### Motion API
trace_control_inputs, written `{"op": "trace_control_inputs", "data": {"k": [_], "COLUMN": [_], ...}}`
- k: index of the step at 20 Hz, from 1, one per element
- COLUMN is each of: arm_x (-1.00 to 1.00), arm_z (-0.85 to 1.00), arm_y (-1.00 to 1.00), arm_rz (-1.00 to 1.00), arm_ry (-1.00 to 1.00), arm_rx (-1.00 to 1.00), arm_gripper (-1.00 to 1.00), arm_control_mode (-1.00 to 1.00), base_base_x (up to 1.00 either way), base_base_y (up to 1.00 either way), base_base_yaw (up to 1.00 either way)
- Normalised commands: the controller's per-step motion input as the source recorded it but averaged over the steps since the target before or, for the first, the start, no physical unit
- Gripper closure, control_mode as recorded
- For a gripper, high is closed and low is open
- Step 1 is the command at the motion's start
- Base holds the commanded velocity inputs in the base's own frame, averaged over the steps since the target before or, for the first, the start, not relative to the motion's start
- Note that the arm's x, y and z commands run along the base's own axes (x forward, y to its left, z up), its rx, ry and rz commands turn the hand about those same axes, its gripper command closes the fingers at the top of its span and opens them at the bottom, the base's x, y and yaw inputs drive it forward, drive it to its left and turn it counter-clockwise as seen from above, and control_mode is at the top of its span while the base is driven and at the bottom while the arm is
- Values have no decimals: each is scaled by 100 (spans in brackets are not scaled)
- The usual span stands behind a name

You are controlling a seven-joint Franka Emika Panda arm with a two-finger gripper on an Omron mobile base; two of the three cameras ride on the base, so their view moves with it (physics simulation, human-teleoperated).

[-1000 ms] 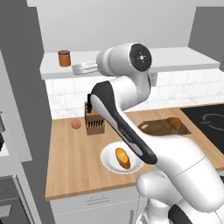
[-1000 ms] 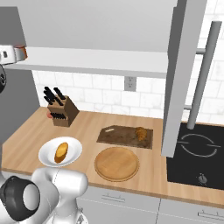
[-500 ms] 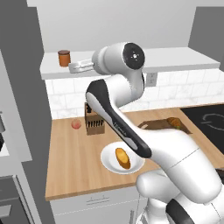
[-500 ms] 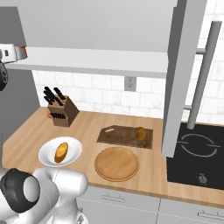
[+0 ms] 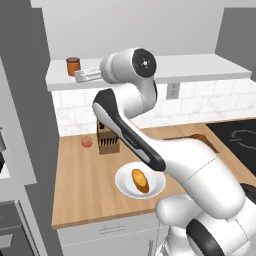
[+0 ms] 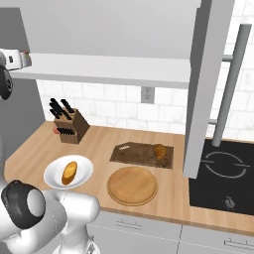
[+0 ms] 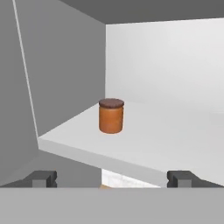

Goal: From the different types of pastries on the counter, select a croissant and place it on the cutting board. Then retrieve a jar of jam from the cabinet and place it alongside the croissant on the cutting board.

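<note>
The jar of jam (image 7: 111,115), orange-brown with a dark lid, stands upright on the cabinet shelf (image 7: 166,135), centred ahead of my open gripper (image 7: 111,179) with a gap between them. From the left base camera the jar of jam (image 5: 73,65) sits at the shelf's left end, and my gripper (image 5: 79,76) is just to its right, level with it. The croissant (image 6: 159,151) lies on the right end of the dark cutting board (image 6: 139,154) on the counter (image 6: 99,144). The golden roll (image 6: 69,172) rests on a white plate (image 6: 52,176).
A knife block (image 6: 69,128) stands by the wall, with a small pink fruit (image 5: 87,142) to its left. A round wooden plate (image 6: 132,185) lies in front of the board. The black cooktop (image 6: 223,178) is at the right. A grey side wall (image 7: 17,87) closes the shelf's left end.
My hand has slid left along the shelf edge toward the jar. The jaws stay wide. Nothing on the counter has moved.
</note>
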Motion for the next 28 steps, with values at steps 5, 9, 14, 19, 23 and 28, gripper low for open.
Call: {"op": "trace_control_inputs", "data": {"k": [5, 9, 14, 19, 23, 28], "arm_x": [9, 18, 23, 11, 11, 52], "arm_z": [-4, 0, 0, 0, 0, 0], "arm_y": [9, 12, 10, 9, 3, 2], "arm_rz": [0, 0, 0, 0, 0, 0], "arm_ry": [0, 0, 0, 0, 0, 0], "arm_rx": [0, 0, 0, 0, 0, 0], "arm_gripper": [-100, -100, -100, -100, -100, -100], "arm_control_mode": [-100, -100, -100, -100, -100, -100], "base_base_x": [0, 0, 0, 0, 0, 0], "base_base_y": [0, 0, 0, 0, 0, 0], "base_base_yaw": [0, 0, 0, 0, 0, 0]}}
